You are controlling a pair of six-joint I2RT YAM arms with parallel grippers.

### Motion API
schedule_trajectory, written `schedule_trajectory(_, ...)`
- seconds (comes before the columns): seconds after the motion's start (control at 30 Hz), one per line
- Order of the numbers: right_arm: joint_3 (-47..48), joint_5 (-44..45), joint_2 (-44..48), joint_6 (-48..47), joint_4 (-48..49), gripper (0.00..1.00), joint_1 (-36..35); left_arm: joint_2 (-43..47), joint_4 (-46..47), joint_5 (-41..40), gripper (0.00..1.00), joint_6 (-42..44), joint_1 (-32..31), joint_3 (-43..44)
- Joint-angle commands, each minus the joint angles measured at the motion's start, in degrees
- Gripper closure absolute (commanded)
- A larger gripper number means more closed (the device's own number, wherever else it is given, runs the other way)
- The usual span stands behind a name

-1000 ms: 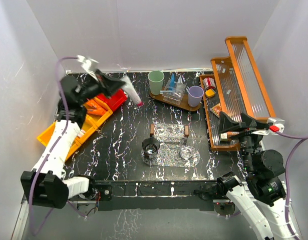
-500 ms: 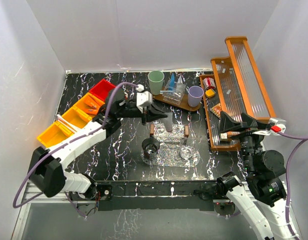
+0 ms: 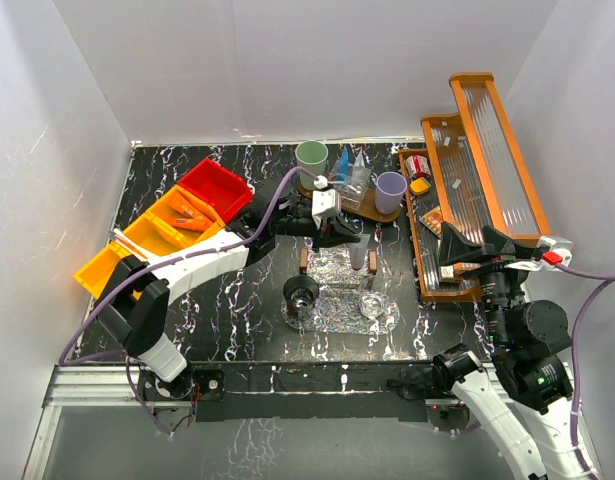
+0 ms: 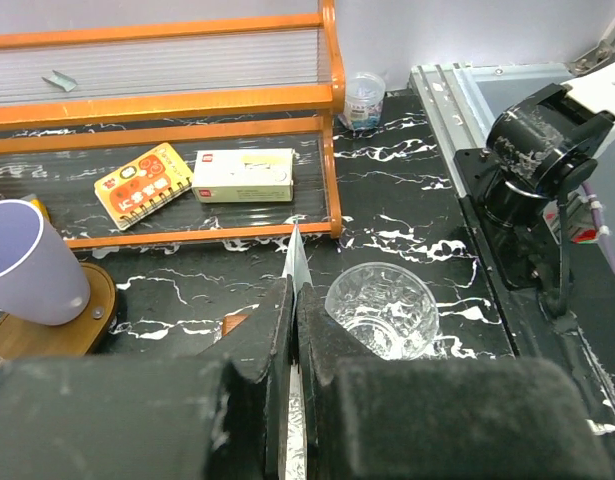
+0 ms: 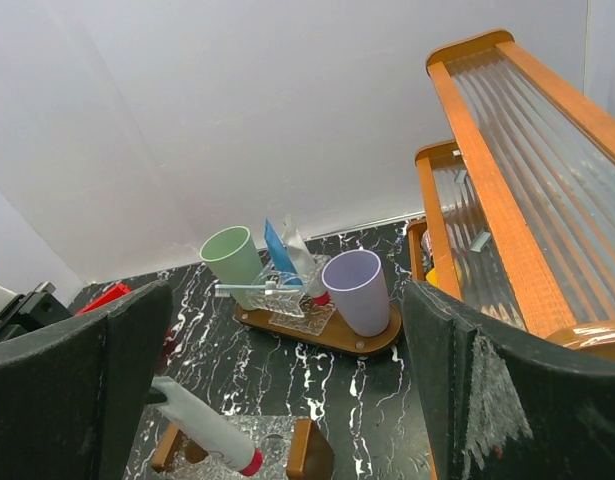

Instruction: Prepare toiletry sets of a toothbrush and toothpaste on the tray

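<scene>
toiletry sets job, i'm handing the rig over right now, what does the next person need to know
Left gripper: shut on the white tube, over the near tray by the clear glass, which looks empty.
Right gripper: open, empty, by the shelf.
Far tray: green cup, lilac cup, toothbrush and blue tube between them.
To do: put the tube in a glass, add a toothbrush.

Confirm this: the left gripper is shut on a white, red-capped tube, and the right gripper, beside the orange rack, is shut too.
One thing is wrong: the right gripper is open, not shut; the right wrist view shows its fingers wide apart. The left gripper is indeed shut on the white, red-capped tube, and the right gripper is beside the orange rack.
</scene>
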State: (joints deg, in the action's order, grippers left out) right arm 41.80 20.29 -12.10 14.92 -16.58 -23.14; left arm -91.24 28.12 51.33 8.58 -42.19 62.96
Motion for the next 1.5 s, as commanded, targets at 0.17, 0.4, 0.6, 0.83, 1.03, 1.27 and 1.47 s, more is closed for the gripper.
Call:
schedule_trajectory(0.17,2.1,1.3,0.1,-1.1,0.0,0.02,0.1,-2.0,3.3,0.1,1.0,3.8,-0.2,4.6)
schedule_trajectory(0.4,2.0,1.4,-0.1,-1.5,0.0,0.02,0.2,-4.0,1.7,-0.4,1.0,5.3,-0.2,5.8)
schedule_trajectory(0.6,1.5,1.4,-0.3,-1.7,0.3,0.02,0.1,-4.7,1.3,-0.7,1.0,5.9,-0.2,5.8)
schedule_trajectory(0.83,1.4,1.3,-0.5,-1.7,0.6,0.02,0.1,-5.4,1.3,-0.4,1.0,5.9,-0.2,5.5)
schedule_trajectory(1.03,1.1,1.3,-0.4,-1.6,0.7,0.02,0.1,-6.2,2.1,-0.1,1.0,5.4,-0.2,5.2)
schedule_trajectory(1.27,1.0,1.4,-0.4,-1.8,0.6,0.02,0.2,-7.2,2.3,0.0,1.0,5.3,-0.2,5.1)
schedule_trajectory(1.47,1.0,1.5,-0.2,-2.0,0.6,0.02,0.2,-8.5,3.0,0.0,1.0,5.5,-0.2,4.6)
